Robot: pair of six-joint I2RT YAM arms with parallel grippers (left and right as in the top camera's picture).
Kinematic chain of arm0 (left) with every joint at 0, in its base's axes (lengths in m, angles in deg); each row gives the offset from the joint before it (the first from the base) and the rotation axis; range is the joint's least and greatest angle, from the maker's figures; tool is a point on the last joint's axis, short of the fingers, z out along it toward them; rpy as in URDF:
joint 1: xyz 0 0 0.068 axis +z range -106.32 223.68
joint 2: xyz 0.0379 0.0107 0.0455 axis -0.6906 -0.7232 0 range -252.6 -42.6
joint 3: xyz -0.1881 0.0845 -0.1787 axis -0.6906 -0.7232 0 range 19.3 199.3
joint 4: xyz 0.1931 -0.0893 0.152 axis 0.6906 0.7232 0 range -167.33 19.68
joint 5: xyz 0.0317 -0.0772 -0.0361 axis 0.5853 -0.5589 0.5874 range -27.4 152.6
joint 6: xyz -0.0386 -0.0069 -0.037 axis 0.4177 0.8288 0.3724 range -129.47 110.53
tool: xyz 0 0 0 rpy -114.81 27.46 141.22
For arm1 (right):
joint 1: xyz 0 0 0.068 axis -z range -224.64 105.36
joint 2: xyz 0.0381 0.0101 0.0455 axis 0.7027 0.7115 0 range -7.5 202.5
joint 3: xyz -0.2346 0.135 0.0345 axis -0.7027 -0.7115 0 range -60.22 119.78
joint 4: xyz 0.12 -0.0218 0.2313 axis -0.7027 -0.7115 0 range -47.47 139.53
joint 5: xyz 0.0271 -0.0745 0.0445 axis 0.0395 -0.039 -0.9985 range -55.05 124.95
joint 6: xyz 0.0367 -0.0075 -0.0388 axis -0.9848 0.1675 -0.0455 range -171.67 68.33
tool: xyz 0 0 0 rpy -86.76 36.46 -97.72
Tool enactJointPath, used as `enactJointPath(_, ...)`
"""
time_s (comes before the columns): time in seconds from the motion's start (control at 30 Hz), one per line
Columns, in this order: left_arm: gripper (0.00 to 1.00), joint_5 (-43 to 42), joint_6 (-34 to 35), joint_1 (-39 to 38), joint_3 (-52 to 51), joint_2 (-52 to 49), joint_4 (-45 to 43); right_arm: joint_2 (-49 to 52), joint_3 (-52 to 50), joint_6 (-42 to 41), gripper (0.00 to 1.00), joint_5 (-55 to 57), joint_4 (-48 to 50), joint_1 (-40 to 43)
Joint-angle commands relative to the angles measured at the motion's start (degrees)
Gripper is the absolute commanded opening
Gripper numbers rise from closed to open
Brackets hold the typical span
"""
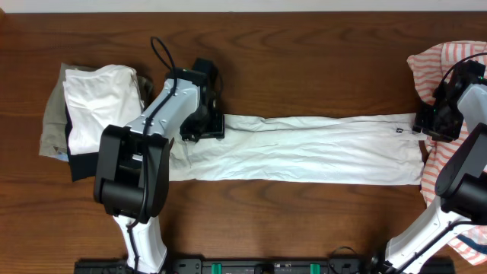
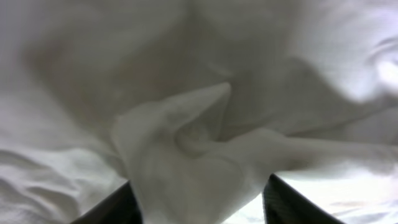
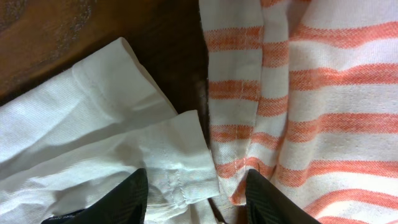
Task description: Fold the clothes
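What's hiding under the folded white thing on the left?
A dark garment and a khaki garment peek out beneath the white top. Most of both is covered, so anything else stays hidden.

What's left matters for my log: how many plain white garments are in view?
2: the long white garment stretched across the middle, and a folded white garment atop the left pile. Others may be hidden underneath.

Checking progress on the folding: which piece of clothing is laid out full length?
The long white garment, stretched across the middle. The orange-striped cloth lies bunched at right; the white-topped pile sits stacked at left.
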Motion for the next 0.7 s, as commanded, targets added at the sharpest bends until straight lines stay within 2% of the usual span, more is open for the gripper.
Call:
enactJointPath(0.0,0.36,-1.6,-1.8,-0.3,-0.9,-0.4,-0.2,-1.3,1.2,-0.8,0.49,0.6,-0.2,0.2)
enactJointPath(0.03,0.25,-1.6,-2.5,-0.3,-0.9,-0.4,-0.2,-1.3,1.2,-0.8,0.49,0.6,-0.2,0.2)
enactJointPath(0.07,0.19,-1.6,-3.2,-0.3,-0.9,-0.3,-0.1,-1.3,1.2,-0.8,0.48,0.6,-0.2,0.2)
enactJointPath(0.1,0.06,-1.6,-3.5,-0.3,-0.9,-0.3,0.0,-1.3,1.2,-0.8,0.48,0.6,-0.2,0.2)
enactJointPath(0.33,0.06,-0.5,-4.3,1.7,-0.4,2.1,3.9,-1.3,1.2,-0.8,0.49,0.6,-0.2,0.2)
enactJointPath(0.67,0.06,-0.6,-4.3,5.1,-0.5,6.3,3.8,-1.3,1.2,-0.8,0.49,0.6,0.7,0.2)
